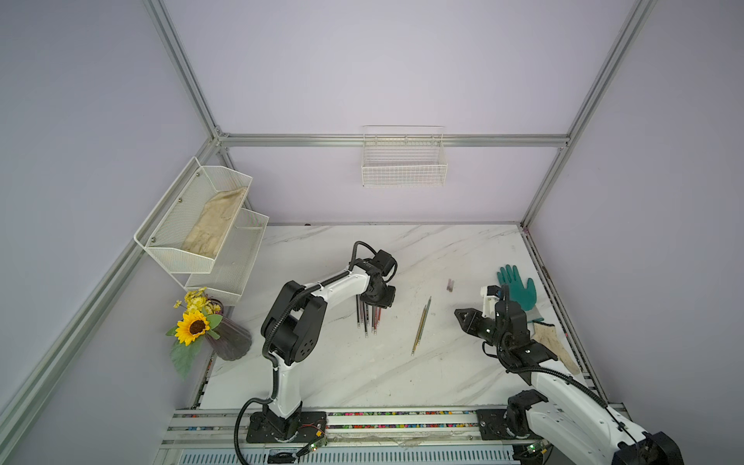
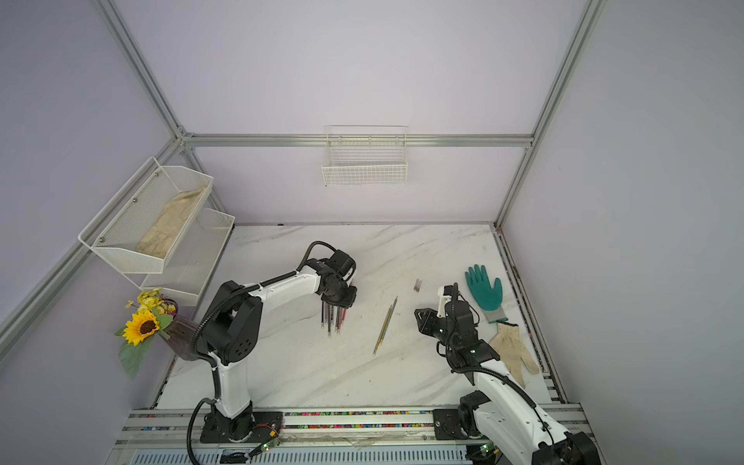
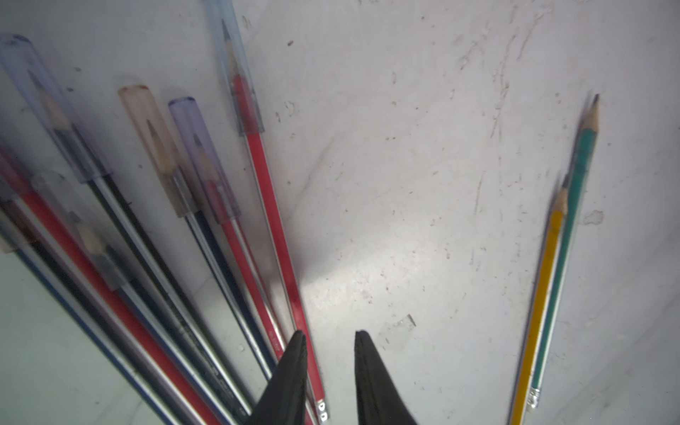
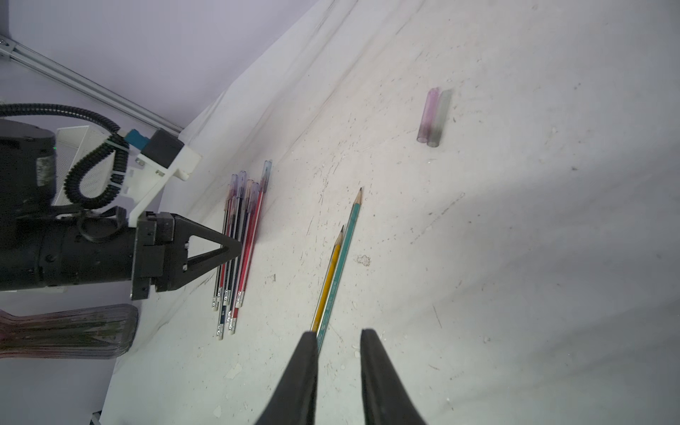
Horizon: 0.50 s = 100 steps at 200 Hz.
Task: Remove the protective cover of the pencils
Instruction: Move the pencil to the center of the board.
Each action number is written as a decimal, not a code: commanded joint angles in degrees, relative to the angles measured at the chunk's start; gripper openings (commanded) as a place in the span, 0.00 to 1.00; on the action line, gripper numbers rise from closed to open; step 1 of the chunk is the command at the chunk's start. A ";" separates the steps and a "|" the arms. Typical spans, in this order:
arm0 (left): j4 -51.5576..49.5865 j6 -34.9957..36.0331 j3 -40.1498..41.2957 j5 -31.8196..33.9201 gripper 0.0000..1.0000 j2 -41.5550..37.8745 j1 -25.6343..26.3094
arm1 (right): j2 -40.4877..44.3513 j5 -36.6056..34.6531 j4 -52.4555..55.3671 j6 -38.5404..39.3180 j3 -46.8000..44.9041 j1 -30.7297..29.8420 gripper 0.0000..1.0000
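Right wrist: two bare pencils (image 4: pixel 343 254) (side-by-side)

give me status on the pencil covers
Left hand open, empty, at capped pencils. Right hand open, empty. Two bare pencils, two loose covers aside. Nothing blocking.

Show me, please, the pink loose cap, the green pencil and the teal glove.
pink loose cap (image 4: pixel 428 114), right wrist view, middle of its tube.
green pencil (image 4: pixel 342 261), right wrist view, middle of its shaft.
teal glove (image 1: pixel 520 296), in a top view, on its palm.
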<state>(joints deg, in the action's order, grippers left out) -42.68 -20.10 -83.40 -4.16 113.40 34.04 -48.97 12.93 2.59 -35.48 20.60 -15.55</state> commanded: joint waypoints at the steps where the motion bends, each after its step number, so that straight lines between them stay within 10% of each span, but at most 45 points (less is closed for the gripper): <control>1: -1.62 1.98 -4.17 2.36 0.25 0.46 -0.65 | -0.10 0.14 -1.60 1.20 0.36 -0.30 0.25; 100: 0.16 2.02 -3.40 0.13 0.24 1.55 -0.64 | 0.11 0.08 -1.46 1.04 0.24 -0.33 0.25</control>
<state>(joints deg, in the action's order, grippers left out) -43.79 -18.83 -83.79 -2.79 115.26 33.61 -49.50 13.17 2.55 -34.79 20.60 -15.55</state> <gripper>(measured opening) 0.242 0.254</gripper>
